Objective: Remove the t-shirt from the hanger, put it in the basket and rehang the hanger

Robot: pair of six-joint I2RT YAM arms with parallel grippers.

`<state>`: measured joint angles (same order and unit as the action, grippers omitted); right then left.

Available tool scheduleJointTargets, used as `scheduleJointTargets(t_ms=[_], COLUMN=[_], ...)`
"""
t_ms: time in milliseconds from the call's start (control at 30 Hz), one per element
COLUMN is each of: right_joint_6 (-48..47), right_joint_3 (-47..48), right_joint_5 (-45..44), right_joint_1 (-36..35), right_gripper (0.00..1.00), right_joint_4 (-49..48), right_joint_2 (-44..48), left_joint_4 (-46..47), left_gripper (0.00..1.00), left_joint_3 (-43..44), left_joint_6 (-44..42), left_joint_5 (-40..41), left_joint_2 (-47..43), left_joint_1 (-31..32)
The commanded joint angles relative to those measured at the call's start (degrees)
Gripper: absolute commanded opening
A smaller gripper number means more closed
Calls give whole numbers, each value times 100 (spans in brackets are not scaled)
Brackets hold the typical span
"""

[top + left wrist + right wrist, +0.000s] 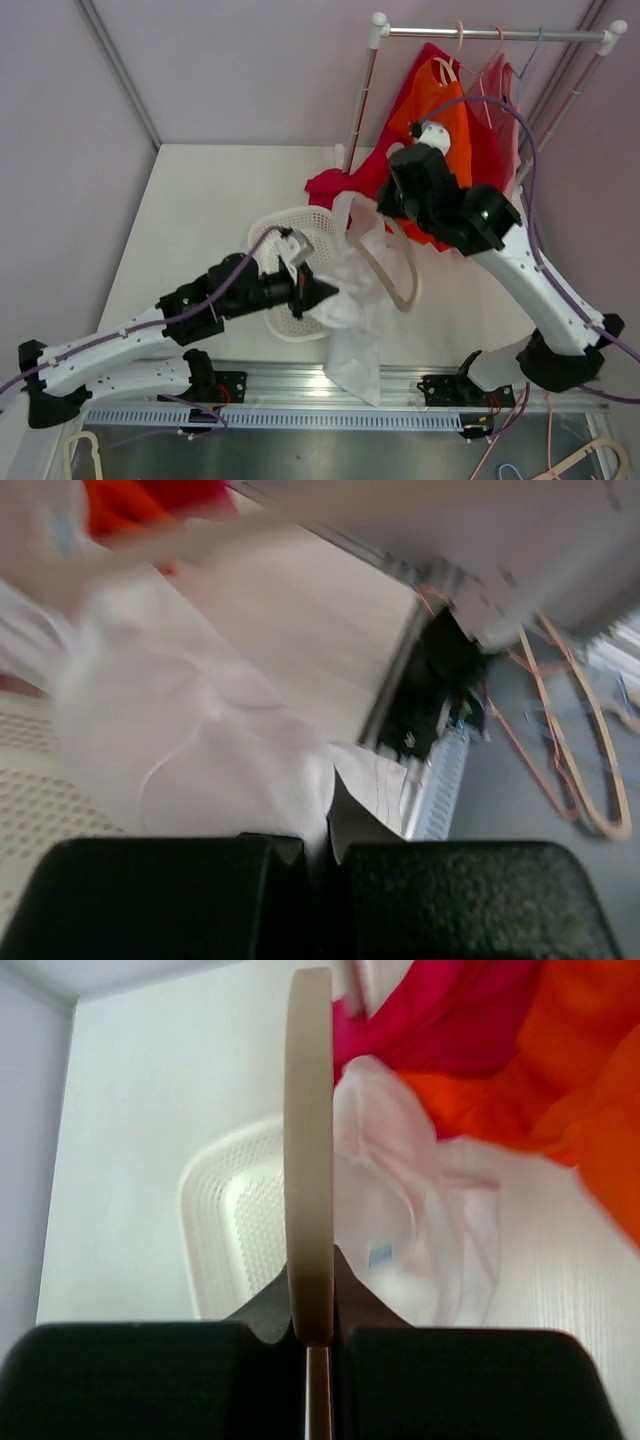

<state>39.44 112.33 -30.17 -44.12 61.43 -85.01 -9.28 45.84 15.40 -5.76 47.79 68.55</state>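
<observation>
While t-shirt [355, 300] overlaps basket [275, 222], left gripper [325, 292] pinches it

Your two arms are white shells with black joint housings: the left arm [110, 350] at lower left, the right arm [545, 285] at right. A purple cable [240, 265] runs along each. Their bases [40, 395] are black. In both wrist views your fingers [150, 900] show as matte black, grainy blocks along the bottom edge.

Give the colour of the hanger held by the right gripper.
Beige curved hanger, clearest in the right wrist view.
</observation>
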Motion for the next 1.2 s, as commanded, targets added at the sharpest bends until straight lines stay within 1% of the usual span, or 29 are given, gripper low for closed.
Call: scheduleJointTargets(t_ms=[0, 33, 67, 100, 133, 167, 200, 233, 267, 300, 367, 400, 467, 500, 533, 567, 700, 800, 867, 900, 967, 1000, 1033, 1067, 1100, 1133, 1167], right_joint_6=[-507, -542, -578, -613, -717, -762, -789, -876, -946, -1017, -1166, -1245, -1394, -1439, -1491, -1518, -1667, -1799, -2080, -2194, -2440, -2511, -2538, -2555, -2564, -2573, -2573], right_joint_3=[-867, -1054, -1212, -1423, -1512, -1565, -1600, -1627, -1644, -1653, -1706, -1741, -1802, -1811, -1803, -1794, -1794, -1820, -1864, -1873, -1777, -1715, -1506, -1399, -1303, -1223, -1170], right_joint_5=[372, 502, 512, 486, 451, 434, 381, 363, 346, 319, 153, 100, -67, -224, -269, -305, -288, -243, -261, -313, -367, -332, -296, -174, -112, -77, -24], right_joint_1=[-500, -501, -501, -510, -501, -510, -510, -519, -519, -519, -519, -501, -501, -501, -493, -440, -274, -124, -53, -1, 236, 324, 508, 579, 658, 737, 764], right_gripper=[0, 0, 0, 0, 0, 0, 0, 0, 0, 0, 0, 0, 0, 0, 0, 0, 0, 0, 0, 0, 0, 0, 0, 0, 0, 0, 0], right_joint_4=[-587, -701, -876, -957, -1044, -1176, -1194, -1221, -1238, -1256, -1361, -1431, -1633, -1686, -1739, -1835, -2126, -2433, -2880, -3039, -3356, -3426, -3410, -3375, -3357, -3322, -3339], right_joint_2=[1098, 1327, 1747, 1934, 2101, 2338, 2418, 2471, 2524, 2525, 2490, 2455, 2402, 2367, 2288, 2261, 2165, 2077, 2024, 1989, 1805, 1726, 1647, 1472, 1400, 1339, 1303], left_joint_4=[-423, -739, -1369, -1584, -1708, -1866, -1945, -2033, -2199, -2271, -2490, -2578, -2937, -3044, -3123, -3150, -2983, -3010, -2896, -2791, -2345, -2176, -2044, -1991, -2051, -2182, -2566], left_gripper=[1, 1, 1, 1, 1, 1, 1, 1, 1, 1, 1, 1, 1, 1, 1, 1, 1, 1, 1, 1, 1, 1, 1, 1, 1, 1, 1], left_joint_3=[1170, 1433, 2376, 2698, 3293, 3578, 4155, 4839, 5151, 6128, 6768, 7737, 8333, 8866, 9211, 9371, 9364, 9110, 8592, 7825, 7231, 6541, 6429, 6411, 6567, 7004, 7617], left_joint_6=[796, 920, 1017, 1044, 957, 878, 677, 571, 491, 377, 306, 271, 297, 288, 297, 288, 105, 69, 86, 86, 78, 8, -36, -124, -160, -212, -343], left_joint_5=[1083, 1042, 885, 301, 77, -47, -118, -205, -250, -320, -662, -785, -1119, -1207, -1226, -1235, -1173, -1120, -1120, -1059, -840, -717, -420, -348, -356, -399, -400], left_joint_2=[54, 168, 526, 730, 923, 1099, 1458, 1635, 1828, 2178, 2558, 2925, 3305, 3472, 3665, 3719, 3694, 3562, 3387, 3108, 2738, 2353, 2201, 2112, 2103, 2190, 2304], left_joint_1=[-1032, -1376, -1702, -2305, -2529, -2653, -2811, -2847, -2865, -2891, -2892, -2892, -2892, -2892, -2892, -2892, -2918, -2970, -2971, -2971, -2971, -2971, -2979, -2997, -3084, -3120, -3146])
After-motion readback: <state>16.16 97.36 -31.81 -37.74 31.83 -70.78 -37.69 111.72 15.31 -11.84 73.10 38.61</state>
